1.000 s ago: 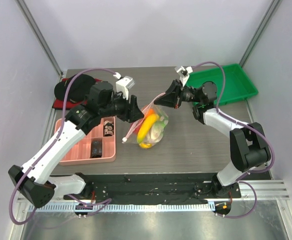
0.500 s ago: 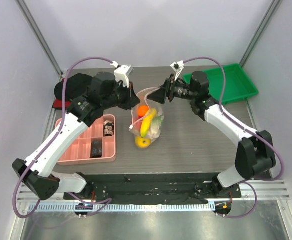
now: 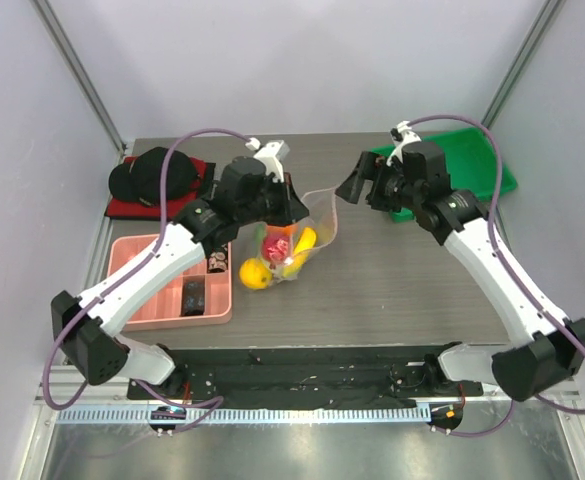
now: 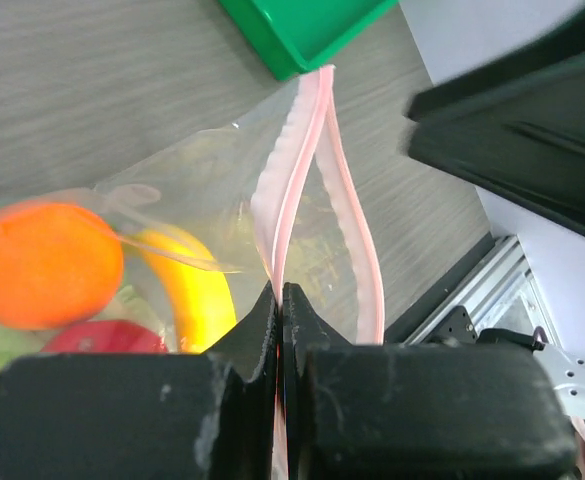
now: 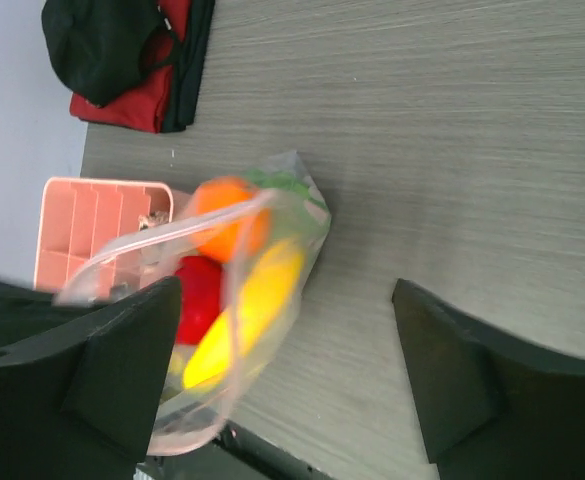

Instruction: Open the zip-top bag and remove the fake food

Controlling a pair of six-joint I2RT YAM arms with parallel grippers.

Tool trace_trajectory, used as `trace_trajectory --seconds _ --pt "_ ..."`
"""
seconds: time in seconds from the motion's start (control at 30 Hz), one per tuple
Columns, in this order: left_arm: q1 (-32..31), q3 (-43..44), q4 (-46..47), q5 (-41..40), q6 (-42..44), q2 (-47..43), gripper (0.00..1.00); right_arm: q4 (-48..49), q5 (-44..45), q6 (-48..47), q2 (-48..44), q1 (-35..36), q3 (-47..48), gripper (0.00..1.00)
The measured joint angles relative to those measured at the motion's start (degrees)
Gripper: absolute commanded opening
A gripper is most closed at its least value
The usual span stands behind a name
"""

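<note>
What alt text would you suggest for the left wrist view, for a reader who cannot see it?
The left gripper is shut on one pink zip strip of the clear zip-top bag, whose mouth gapes open. Inside lie an orange, a banana and a red fruit; a green tray corner sits beyond on the grey table.

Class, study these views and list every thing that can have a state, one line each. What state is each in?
Clear crinkly plastic zip-top bag with pink zip strip: mouth open, one strip side pinched.
Left hand: shut on the bag's strip.
Right hand: open, holding nothing.
Toy orange, yellow banana, red round fruit: inside the bag.
Pink plastic compartment tray: small dark items in some compartments.
</note>
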Motion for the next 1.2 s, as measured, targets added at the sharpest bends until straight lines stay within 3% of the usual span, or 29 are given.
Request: trace_trajectory --seconds 0.03,0.23,0.37,0.57,0.7,0.8,1.2 --pt "-0.6 -1.0 1.7 -0.1 -0.5 0.6 0.00 -0.4 0.0 1.0 -1.8 0.0 -0.7 0.22" --pt "-2.0 -5.7 8.9 -0.5 -4.1 3.2 0.00 0.1 -1.5 9.5 -10.4 1.9 -5.7 0.24" --pt "-2.6 -6.5 11.9 -1.2 -5.5 3.7 0.00 1.0 -1.9 12.1 -7.8 5.0 -6.1 0.23" --pt "-4.0 -6.5 16.0 -1.8 -6.3 3.7 0.00 3.1 -1.1 15.6 -5.0 7.1 -14.7 0.23" --pt "-4.7 -6.5 16.6 -1.8 -6.3 3.7 0.00 4.2 -1.1 16.9 -3.5 7.5 -18.1 0.34" --pt "-5.3 -6.5 16.7 -1.8 -6.2 3.7 0.00 5.2 -1.1 17.6 -2.5 7.5 -19.7 0.49" --pt "-8.5 -6.7 18.7 -1.9 -6.2 7.3 0.00 14.4 -2.0 22.1 -2.4 7.6 -30.4 0.66"
